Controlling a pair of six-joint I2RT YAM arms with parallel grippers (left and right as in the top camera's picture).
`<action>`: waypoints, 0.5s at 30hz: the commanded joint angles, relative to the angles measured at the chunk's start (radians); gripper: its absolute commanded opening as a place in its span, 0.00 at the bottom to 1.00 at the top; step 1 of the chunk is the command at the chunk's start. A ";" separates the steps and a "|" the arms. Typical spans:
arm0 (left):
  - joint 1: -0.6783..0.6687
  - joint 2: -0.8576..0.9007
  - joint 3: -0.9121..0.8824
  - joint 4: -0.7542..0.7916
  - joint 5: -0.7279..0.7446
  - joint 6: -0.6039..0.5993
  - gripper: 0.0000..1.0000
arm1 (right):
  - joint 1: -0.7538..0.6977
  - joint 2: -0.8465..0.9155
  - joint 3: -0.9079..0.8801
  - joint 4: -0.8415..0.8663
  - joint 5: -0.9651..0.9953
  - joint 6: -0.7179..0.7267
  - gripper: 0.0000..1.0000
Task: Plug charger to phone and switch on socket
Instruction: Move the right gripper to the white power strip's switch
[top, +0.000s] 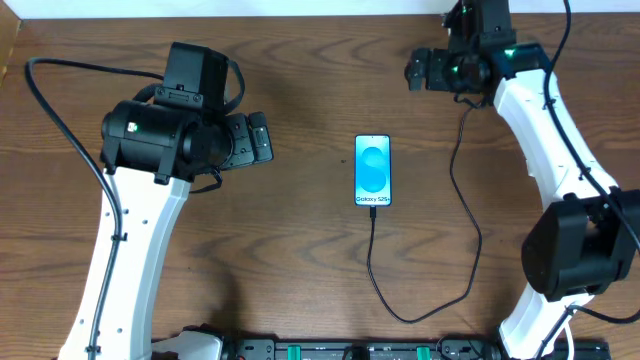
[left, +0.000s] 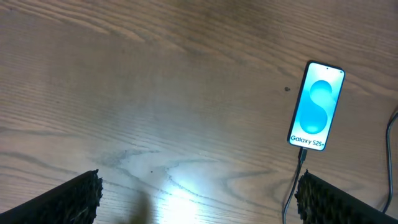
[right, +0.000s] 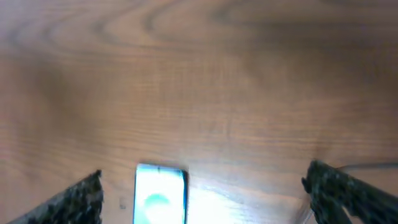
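The phone lies flat at the table's middle, its screen lit blue. The charger cable has its tip in the phone's bottom edge, loops toward the front, then runs up to the far right under my right arm. The socket is hidden or out of view. My left gripper is open and empty, well left of the phone. My right gripper is open and empty, beyond and to the right of the phone. The left wrist view shows the phone with the cable plugged in, off to the right beyond the open fingers. The right wrist view is blurred and shows the phone between open fingers.
The wooden table carries both arms' white links at the left and right sides. Thick black robot cables run along each arm. A black rail with green connectors lines the front edge.
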 joint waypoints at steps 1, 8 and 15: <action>-0.002 0.004 0.006 -0.003 -0.006 0.010 1.00 | -0.064 -0.037 0.129 -0.060 -0.080 -0.168 0.99; -0.002 0.004 0.006 -0.003 -0.006 0.010 1.00 | -0.245 -0.037 0.263 -0.206 -0.082 -0.292 0.99; -0.002 0.004 0.006 -0.003 -0.006 0.010 1.00 | -0.465 -0.035 0.240 -0.229 -0.133 -0.417 0.99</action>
